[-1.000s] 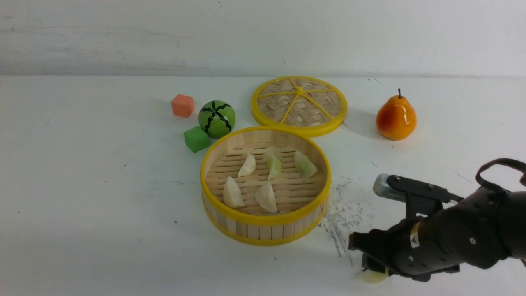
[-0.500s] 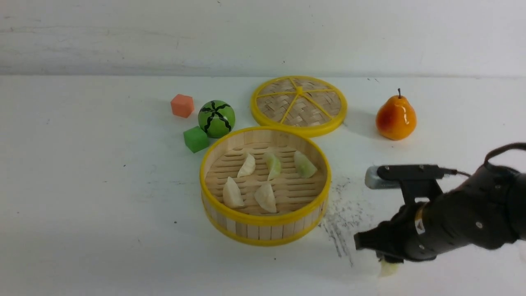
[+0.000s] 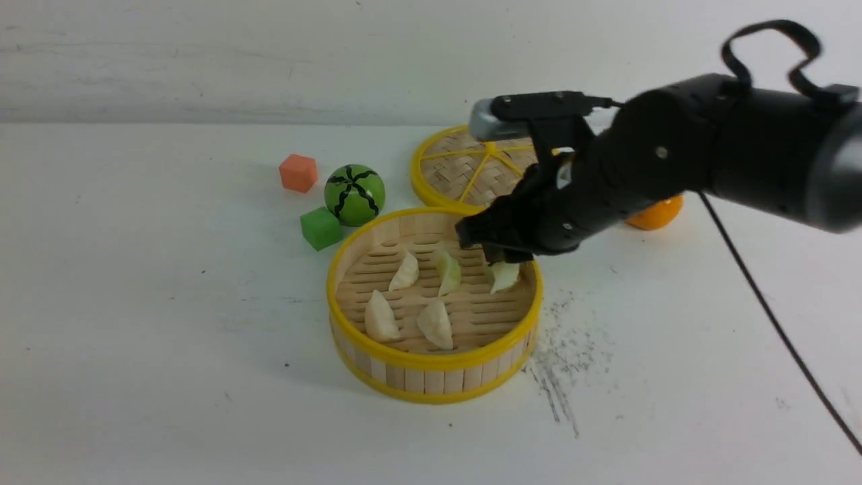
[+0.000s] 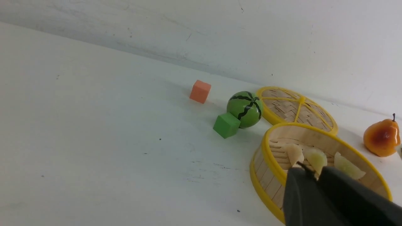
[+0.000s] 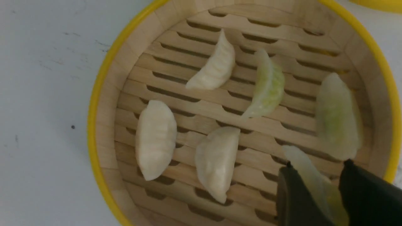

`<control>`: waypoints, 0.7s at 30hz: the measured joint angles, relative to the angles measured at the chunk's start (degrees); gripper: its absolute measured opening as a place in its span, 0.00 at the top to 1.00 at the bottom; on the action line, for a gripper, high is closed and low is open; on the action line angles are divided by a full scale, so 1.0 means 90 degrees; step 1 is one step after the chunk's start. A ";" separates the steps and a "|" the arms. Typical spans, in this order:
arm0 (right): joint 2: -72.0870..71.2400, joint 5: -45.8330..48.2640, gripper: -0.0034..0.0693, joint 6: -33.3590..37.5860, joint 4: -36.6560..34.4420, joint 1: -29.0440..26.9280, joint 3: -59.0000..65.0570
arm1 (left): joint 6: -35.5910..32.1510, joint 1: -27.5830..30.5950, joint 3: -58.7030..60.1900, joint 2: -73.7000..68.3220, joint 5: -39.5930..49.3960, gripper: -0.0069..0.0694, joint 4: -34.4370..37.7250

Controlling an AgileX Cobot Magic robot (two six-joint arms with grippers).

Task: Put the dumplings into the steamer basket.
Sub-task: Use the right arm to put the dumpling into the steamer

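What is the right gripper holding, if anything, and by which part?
A pale green dumpling, pinched by one end in the right gripper, over the steamer basket.

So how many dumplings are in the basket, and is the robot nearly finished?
Nearly. Five dumplings lie on the slatted floor of the steamer basket: three white, two green. The right gripper is pinching the sixth dumpling, a pale green one, over the basket beside another green one. All that looks left is letting it go. No dumpling shows on the table.
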State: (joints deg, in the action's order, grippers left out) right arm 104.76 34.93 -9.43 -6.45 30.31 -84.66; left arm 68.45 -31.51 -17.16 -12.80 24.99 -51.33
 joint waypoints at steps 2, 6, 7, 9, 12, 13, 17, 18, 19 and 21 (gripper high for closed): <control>0.0544 0.0358 0.69 0.0357 -0.0024 0.0000 -0.0593 | 0.0000 0.0000 0.0000 0.0000 -0.0015 0.81 -0.0023; 0.1265 0.0814 0.69 0.0673 -0.0031 0.0000 -0.1257 | 0.0000 0.0000 0.0000 0.0000 -0.0021 0.81 -0.0068; 0.1437 0.0915 0.69 0.0762 -0.0025 0.0000 -0.1386 | 0.0000 0.0000 0.0000 0.0000 -0.0027 0.81 -0.0088; 0.1632 0.1031 0.69 0.0900 0.0012 0.0000 -0.1533 | 0.0000 0.0000 0.0000 0.0000 -0.0047 0.81 -0.0137; 0.1807 0.1213 0.69 0.1121 0.0069 0.0000 -0.1592 | 0.0000 0.0000 0.0000 0.0000 -0.0074 0.80 -0.0172; 0.1846 0.1305 0.69 0.1149 0.0069 0.0000 -0.1592 | 0.0000 0.0000 0.0000 0.0000 -0.0079 0.80 -0.0172; 0.1873 0.1444 0.64 0.1143 0.0063 0.0000 -0.1594 | 0.0000 0.0000 0.0000 0.0000 -0.0110 0.79 -0.0172; 0.1873 0.1436 0.61 0.1100 0.0063 0.0000 -0.1601 | 0.0000 0.0000 0.0000 0.0000 -0.0117 0.79 -0.0172; 0.1873 0.1426 0.56 0.1048 0.0106 0.0000 -0.1615 | 0.0000 0.0000 0.0000 0.0000 -0.0117 0.79 -0.0172; 0.1836 0.1416 0.50 0.0970 0.0191 0.0000 -0.1621 | 0.0000 0.0000 0.0000 0.0000 -0.0117 0.79 -0.0172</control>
State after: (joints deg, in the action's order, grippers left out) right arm 121.28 47.67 -0.69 -4.73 30.31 -99.25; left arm 68.45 -31.51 -17.16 -12.80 23.94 -52.88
